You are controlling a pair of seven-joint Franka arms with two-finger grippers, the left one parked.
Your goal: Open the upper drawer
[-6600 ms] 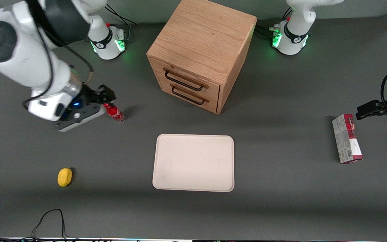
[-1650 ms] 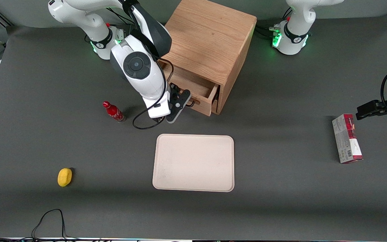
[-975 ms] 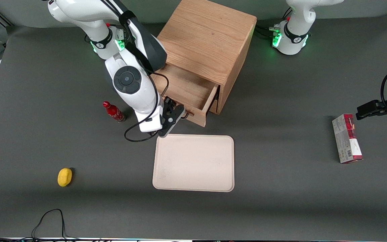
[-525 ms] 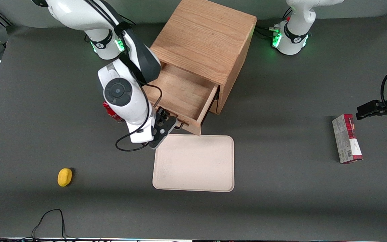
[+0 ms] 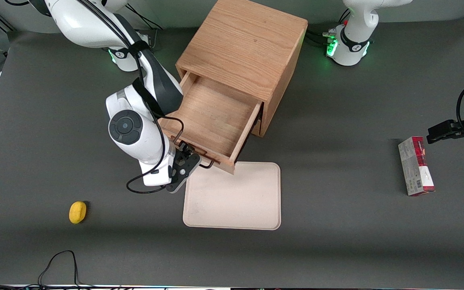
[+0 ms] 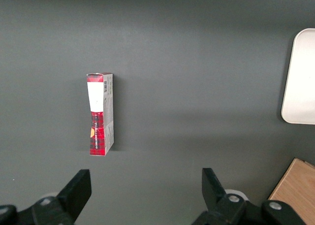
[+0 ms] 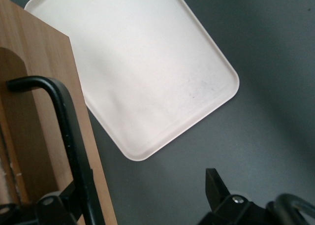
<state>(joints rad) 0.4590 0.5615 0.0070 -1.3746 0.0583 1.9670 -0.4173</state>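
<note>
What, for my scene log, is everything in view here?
table: one, dark grey, under everything.
cabinet: one, light oak, mid-table, farther from the camera than the tray.
upper drawer: one, light oak, black handle, pulled out, nothing visible inside.
tray: one, cream, in front of the cabinet; the drawer front overhangs one corner.
box: one, red and grey, toward the parked arm's end.
yellow object: one, toward the working arm's end.
cable: one, black, table's near edge.
gripper: one, black, open, at the drawer handle.

White arm — black joint cap, looped black cable, black gripper.
</note>
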